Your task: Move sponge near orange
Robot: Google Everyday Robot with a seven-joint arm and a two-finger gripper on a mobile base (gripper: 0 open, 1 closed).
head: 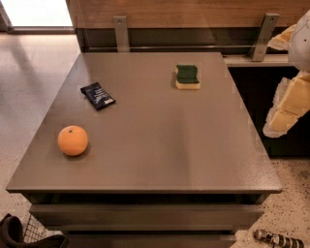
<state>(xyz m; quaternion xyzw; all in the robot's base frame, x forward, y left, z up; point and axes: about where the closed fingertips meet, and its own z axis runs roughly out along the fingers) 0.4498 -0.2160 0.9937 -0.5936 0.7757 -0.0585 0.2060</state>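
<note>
Sponge (pixel 187 77) is sitting green side up toward the far right of the table (pixel 160 150), well apart from the orange (pixel 72 140), which is resting near the front left edge. Dark blue packet (pixel 97 95) is lying between them, nearer the orange. Gripper (pixel 286 109) is hanging beyond the table's right side, clear of the tabletop; it is wide open.

A flat dark blue packet (pixel 97 95) lies near the left edge of the grey tabletop (pixel 160 145). Behind the tabletop, a left bracket (pixel 121 33) and a right bracket (pixel 264 35) stand against a wooden panel (pixel 193 12). The gripper (pixel 290 104) hangs beyond the tabletop's right edge.
</note>
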